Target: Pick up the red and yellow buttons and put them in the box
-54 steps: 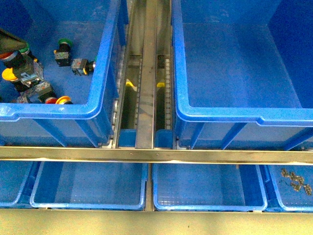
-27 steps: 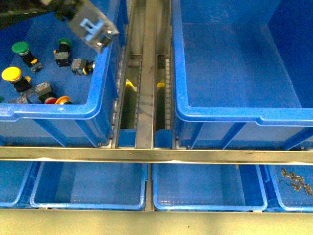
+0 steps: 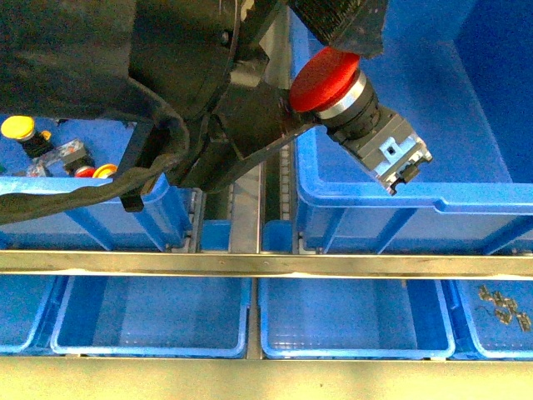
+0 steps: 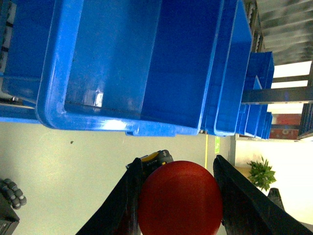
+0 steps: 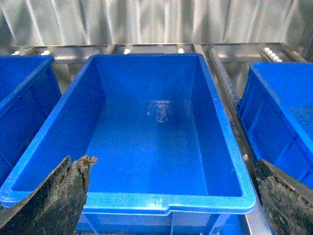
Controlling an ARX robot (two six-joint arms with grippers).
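Observation:
My left gripper [image 3: 321, 79] is shut on a red button [image 3: 333, 77] with a silver collar and a grey block body [image 3: 390, 157]. It holds the button in the air over the left rim of the box [image 3: 400, 196], the deep blue bin on the right. In the left wrist view the red cap [image 4: 180, 198] sits between the black fingers [image 4: 129, 196] of the left gripper [image 4: 178, 164]. A yellow button [image 3: 18, 127] and a red and a yellow-orange one [image 3: 93, 172] lie in the left bin [image 3: 158, 196]. My right gripper [image 5: 169, 161] is open and empty above a deep blue bin [image 5: 161, 200].
My left arm [image 3: 125, 75] covers much of the left bin. A roller track [image 3: 248, 217] runs between the two bins. A metal rail [image 3: 266, 264] crosses in front. Below it stand shallow blue trays [image 3: 150, 321], one holding metal clips [image 3: 504, 307].
My left arm has swung right from the left bin with the red button, which now hangs over the right bin's left rim. The arm now hides the green buttons.

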